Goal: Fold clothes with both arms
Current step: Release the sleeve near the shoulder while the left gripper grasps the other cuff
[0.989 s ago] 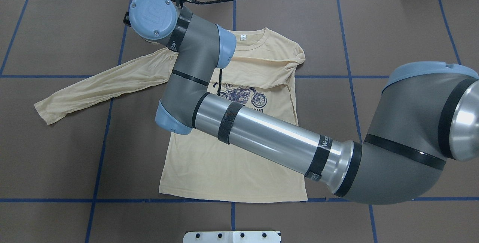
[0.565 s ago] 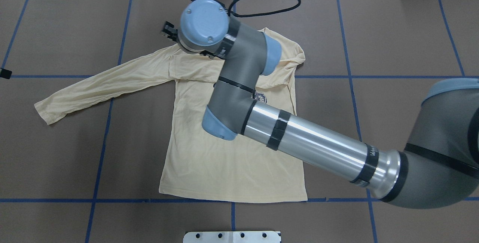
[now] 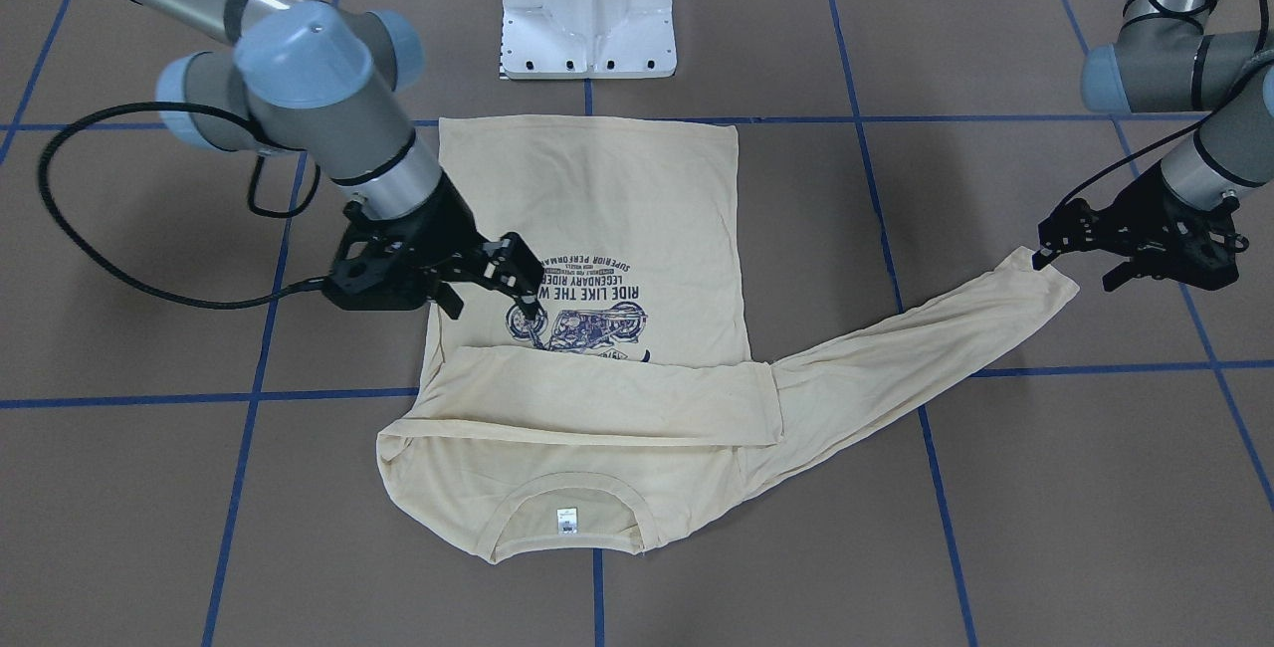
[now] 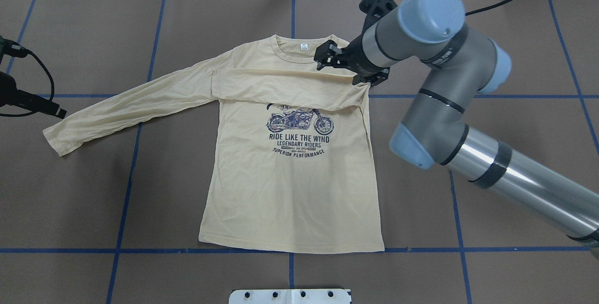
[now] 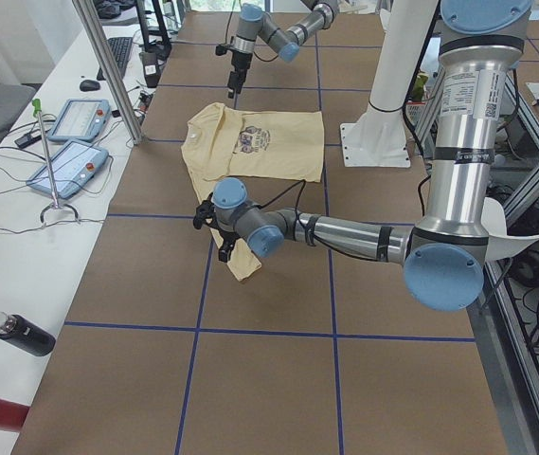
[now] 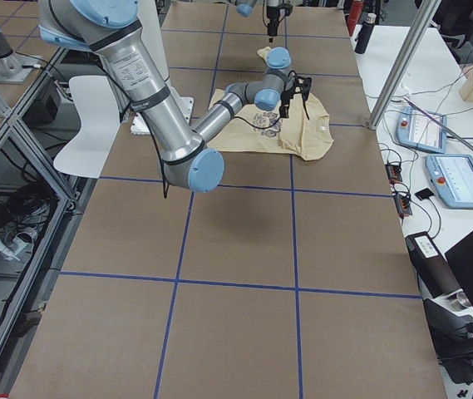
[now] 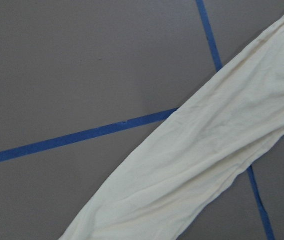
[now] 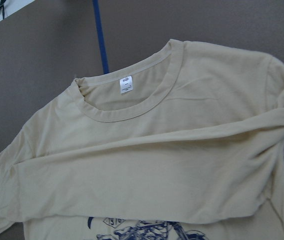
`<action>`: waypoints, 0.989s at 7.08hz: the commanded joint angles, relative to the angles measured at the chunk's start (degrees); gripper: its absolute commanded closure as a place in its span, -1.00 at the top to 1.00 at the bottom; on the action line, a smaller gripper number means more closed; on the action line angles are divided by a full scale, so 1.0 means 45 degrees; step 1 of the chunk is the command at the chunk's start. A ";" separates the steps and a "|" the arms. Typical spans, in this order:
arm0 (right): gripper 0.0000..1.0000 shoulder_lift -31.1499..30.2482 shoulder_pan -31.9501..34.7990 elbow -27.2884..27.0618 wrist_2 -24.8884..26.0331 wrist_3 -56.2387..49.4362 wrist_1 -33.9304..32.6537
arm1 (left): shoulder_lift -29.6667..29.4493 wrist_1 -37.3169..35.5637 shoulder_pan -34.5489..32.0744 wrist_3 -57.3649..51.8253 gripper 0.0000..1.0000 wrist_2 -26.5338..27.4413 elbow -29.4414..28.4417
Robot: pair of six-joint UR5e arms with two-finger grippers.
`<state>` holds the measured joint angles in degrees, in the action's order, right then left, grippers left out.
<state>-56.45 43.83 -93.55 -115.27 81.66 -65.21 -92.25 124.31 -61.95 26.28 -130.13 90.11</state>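
The cream-yellow shirt [image 4: 290, 191] lies flat, print up, its neck tag [image 4: 303, 47] at the far side. One sleeve [image 4: 281, 84] is folded across the chest. The other sleeve [image 4: 126, 107] stretches out flat toward my left. My right gripper [image 4: 327, 56] is open and empty, just above the shirt's shoulder by the collar; the front view shows it [image 3: 523, 279] over the print. My left gripper [image 3: 1075, 264] looks open and empty, right beside the stretched sleeve's cuff [image 3: 1035, 274]. The left wrist view shows only that sleeve [image 7: 206, 160] on the table.
The brown table [image 4: 491, 37] carries a grid of blue tape lines. The white pedestal base [image 3: 587, 10] stands at the robot's edge. A side bench with tablets [image 5: 80, 118], bottles [image 5: 18, 332] and a metal pole [image 5: 108, 66] runs along the far edge.
My right arm swept from the shirt's right shoulder across to its left shoulder, uncovering the print. My left gripper has come into view at the stretched sleeve's cuff. The shirt has not moved.
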 commanded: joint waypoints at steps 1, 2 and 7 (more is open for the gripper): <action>0.95 -0.1395 0.0455 -0.1044 -0.0576 -0.0374 0.0018 | 0.0304 0.0070 0.0035 -0.0919 0.87 0.0265 -0.0705; 0.95 -0.1535 0.0455 -0.1163 -0.0576 -0.0374 0.0018 | 0.0285 0.0072 0.0035 -0.0861 0.87 0.0227 -0.0785; 0.97 -0.2336 0.0456 -0.1925 -0.0322 -0.0374 0.0018 | 0.0090 0.0033 0.0074 -0.0880 0.60 0.0207 -0.1333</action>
<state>-65.75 45.93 -101.09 -116.92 79.98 -65.13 -91.61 124.50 -61.63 22.11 -129.20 84.35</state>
